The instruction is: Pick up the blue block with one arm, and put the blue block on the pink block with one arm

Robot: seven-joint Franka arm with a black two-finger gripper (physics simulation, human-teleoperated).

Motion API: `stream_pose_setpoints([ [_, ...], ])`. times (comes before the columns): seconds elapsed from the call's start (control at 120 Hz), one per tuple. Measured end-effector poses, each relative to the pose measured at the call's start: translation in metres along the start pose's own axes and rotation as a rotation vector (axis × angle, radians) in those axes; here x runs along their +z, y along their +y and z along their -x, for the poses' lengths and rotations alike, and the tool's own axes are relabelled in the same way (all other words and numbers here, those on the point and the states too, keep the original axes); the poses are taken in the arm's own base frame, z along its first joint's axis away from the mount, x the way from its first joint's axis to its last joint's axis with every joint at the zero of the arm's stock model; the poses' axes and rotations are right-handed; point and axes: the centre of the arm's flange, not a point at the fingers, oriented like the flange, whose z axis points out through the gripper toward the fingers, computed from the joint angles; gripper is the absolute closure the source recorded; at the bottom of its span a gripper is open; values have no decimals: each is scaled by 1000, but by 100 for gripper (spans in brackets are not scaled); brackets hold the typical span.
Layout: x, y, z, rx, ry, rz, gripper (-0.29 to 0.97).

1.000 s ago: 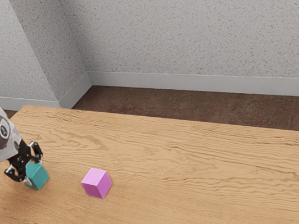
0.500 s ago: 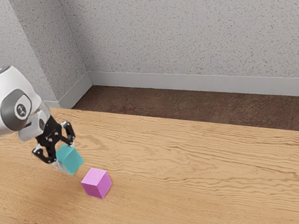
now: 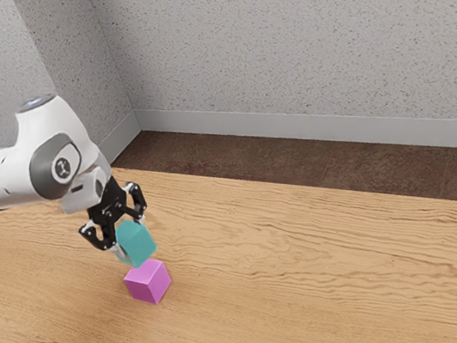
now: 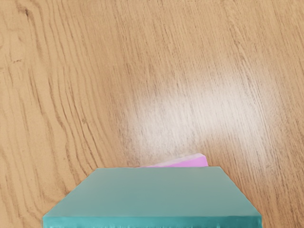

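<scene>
Teal-tinted blue block (image 3: 136,243), tilted in hand (image 3: 130,237), above pink block (image 3: 148,281).

text: none readable | arm's joint disc (image 3: 61,167) — small white mark, too small to read

The wooden table (image 3: 315,279) shows wavy grain — light in tone. Behind it, a dark brown floor (image 3: 341,167) meets a white baseboard (image 3: 317,127) under speckled grey walls (image 3: 293,31).
</scene>
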Motion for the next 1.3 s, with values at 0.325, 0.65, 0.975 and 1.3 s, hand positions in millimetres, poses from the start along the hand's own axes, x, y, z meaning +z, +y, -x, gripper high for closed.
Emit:
stream_pose_setpoints([
  [0.325, 10, -2, -1, -164, 8, 19, 30],
  [0.65, 23, 4, 14, -295, 0, 50, 19],
  [0.975, -49, 10, -2, -333, -72, -19, 4],
  [1.3, -251, -20, -67, -414, -164, -6, 1],
])
